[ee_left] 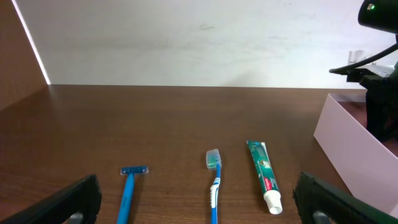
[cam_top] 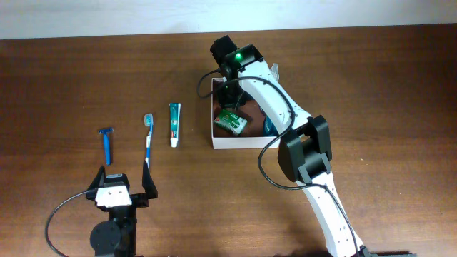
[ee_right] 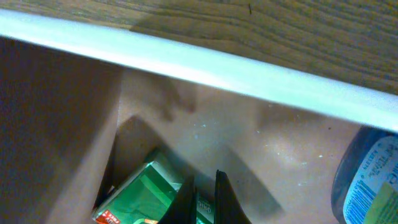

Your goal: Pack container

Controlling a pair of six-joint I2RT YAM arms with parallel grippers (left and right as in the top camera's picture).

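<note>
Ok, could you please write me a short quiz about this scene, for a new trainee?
1. Fill in: the left gripper stands ____.
2. True or false: the toothpaste lies inside the container.
3. In the right wrist view, the shut right gripper is over which thing? A: green packet. B: razor. C: toothbrush.
Key: 1 open; 2 false, it lies on the table left of the container; 3 A.
</note>
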